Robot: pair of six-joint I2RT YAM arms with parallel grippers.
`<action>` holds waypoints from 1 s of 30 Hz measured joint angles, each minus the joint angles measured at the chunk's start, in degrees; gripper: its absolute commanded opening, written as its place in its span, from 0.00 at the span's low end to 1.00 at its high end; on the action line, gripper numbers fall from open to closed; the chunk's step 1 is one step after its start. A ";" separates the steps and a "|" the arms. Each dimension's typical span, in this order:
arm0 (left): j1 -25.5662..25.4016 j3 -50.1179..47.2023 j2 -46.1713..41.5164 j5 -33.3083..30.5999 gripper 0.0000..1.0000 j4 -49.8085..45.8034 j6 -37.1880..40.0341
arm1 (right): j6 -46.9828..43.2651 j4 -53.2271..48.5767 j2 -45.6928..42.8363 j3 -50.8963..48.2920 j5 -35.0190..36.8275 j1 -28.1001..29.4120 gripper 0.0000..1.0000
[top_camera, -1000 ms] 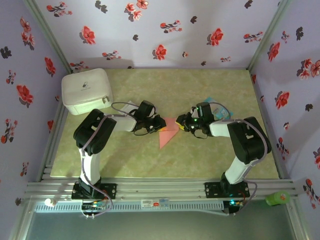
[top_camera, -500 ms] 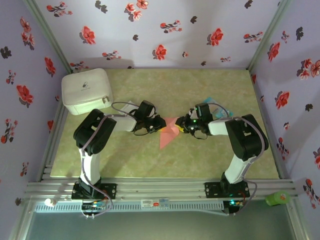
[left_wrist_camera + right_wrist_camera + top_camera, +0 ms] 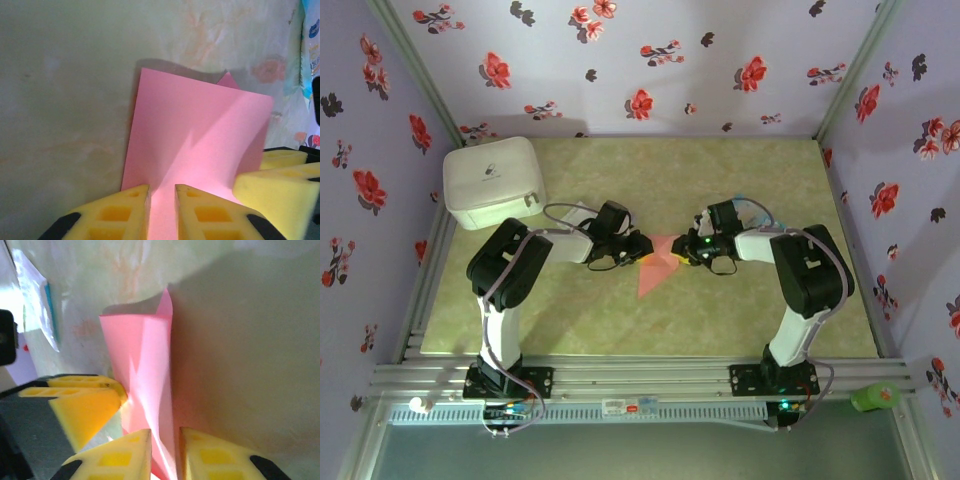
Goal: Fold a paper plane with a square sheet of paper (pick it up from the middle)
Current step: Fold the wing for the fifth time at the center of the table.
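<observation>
Marbled green table (image 3: 620, 170), lilac floral walls (image 3: 650, 60), white box (image 3: 492, 182), pink paper (image 3: 653, 270)

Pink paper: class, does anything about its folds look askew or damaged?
Slightly askew: on the pink paper, a small corner of the under layer pokes out past the far edge, so the folded layers do not line up. No tears are visible.

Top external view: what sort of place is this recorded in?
Probably a purpose-built robot test booth, not a home: floral-papered walls box in a small tabletop, and the left arm and right arm are bolted to an aluminium rail at its near edge.
</observation>
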 measured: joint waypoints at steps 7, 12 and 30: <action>0.00 -1.60 -4.13 -1.20 0.38 -0.07 2.36 | -0.85 -0.68 0.02 0.11 -1.46 -0.35 0.08; -0.42 -3.10 -10.95 -3.06 0.40 0.04 6.64 | 3.21 2.56 -0.48 -0.70 -2.16 -0.35 0.04; -23.80 -4.33 -17.20 -37.66 0.49 -12.96 33.88 | 22.16 16.02 -6.45 -9.25 3.08 -0.02 0.02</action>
